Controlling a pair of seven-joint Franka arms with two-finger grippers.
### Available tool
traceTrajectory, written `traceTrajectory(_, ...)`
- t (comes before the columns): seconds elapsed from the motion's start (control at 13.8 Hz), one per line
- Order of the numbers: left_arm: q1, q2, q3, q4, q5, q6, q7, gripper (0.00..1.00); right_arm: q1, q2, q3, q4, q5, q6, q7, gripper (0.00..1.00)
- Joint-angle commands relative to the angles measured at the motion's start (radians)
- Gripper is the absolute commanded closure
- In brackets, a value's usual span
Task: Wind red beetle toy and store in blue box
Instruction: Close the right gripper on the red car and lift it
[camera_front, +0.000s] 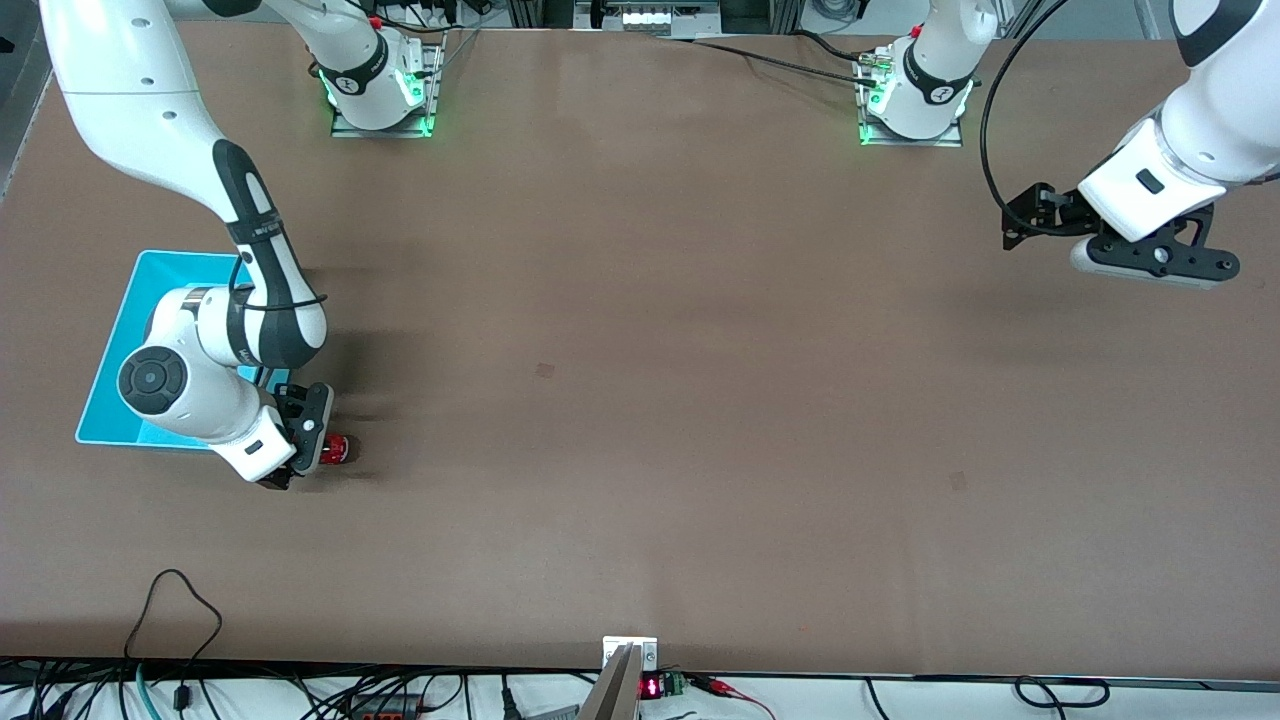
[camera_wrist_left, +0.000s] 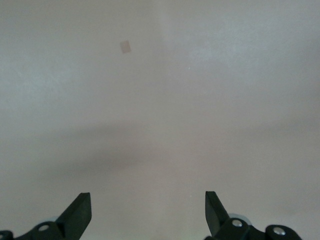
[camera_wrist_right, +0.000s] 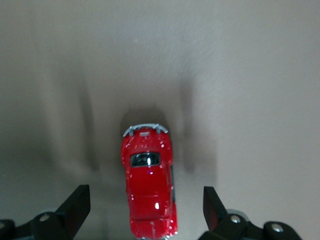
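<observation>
The red beetle toy (camera_front: 338, 449) sits on the brown table, beside the blue box's corner nearest the front camera, toward the left arm's end. In the right wrist view the toy (camera_wrist_right: 148, 182) lies between my right gripper's open fingers, which stand clear of both its sides. My right gripper (camera_front: 308, 440) (camera_wrist_right: 145, 210) is low over the toy, open, not touching it. The blue box (camera_front: 120, 330) lies at the right arm's end of the table, partly hidden by the right arm. My left gripper (camera_front: 1150, 262) (camera_wrist_left: 148, 212) waits open and empty, high over the left arm's end of the table.
Both arm bases (camera_front: 380, 90) (camera_front: 915, 100) stand along the table's edge farthest from the front camera. Cables (camera_front: 180, 620) and a small bracket (camera_front: 630, 655) lie at the edge nearest it. A small darker patch (camera_front: 545, 370) marks the table's middle.
</observation>
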Motion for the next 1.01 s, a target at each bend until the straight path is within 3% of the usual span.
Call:
traceTrajectory(0.0,-0.019,-0.031,0.010,-0.036,-0.015,0.023,-0.046,0.00,-0.023,0.006,0.009,-0.044,0.008,0.065,-0.023,0.00)
traceTrajectory(0.22,-0.021,-0.019,0.009,-0.023,-0.015,0.026,-0.054,0.00,-0.023,0.015,0.011,-0.061,0.009,0.096,-0.021,0.00)
traceTrajectory(0.29,-0.019,-0.011,0.009,-0.005,-0.017,0.023,-0.054,0.00,-0.023,0.015,0.011,-0.060,0.009,0.096,-0.023,0.07)
traceTrajectory(0.43,-0.018,-0.005,0.009,0.003,-0.018,0.031,-0.054,0.00,-0.020,0.011,0.013,-0.059,0.009,0.091,-0.021,0.75)
traceTrajectory(0.51,-0.016,-0.004,0.009,0.007,-0.018,0.031,-0.054,0.00,-0.018,0.006,0.016,-0.058,0.011,0.090,-0.018,0.95)
traceTrajectory(0.58,-0.013,-0.004,0.009,0.007,-0.018,0.031,-0.054,0.00,-0.021,-0.001,0.023,-0.058,0.029,0.088,-0.015,1.00)
traceTrajectory(0.8,-0.009,0.000,0.014,0.006,-0.013,0.031,-0.053,0.00,-0.009,-0.032,0.052,-0.050,0.226,0.059,0.012,1.00)
traceTrajectory(0.94,-0.009,0.004,0.014,0.007,-0.010,0.031,-0.053,0.00,0.032,-0.069,0.052,-0.049,0.281,0.050,0.102,1.00)
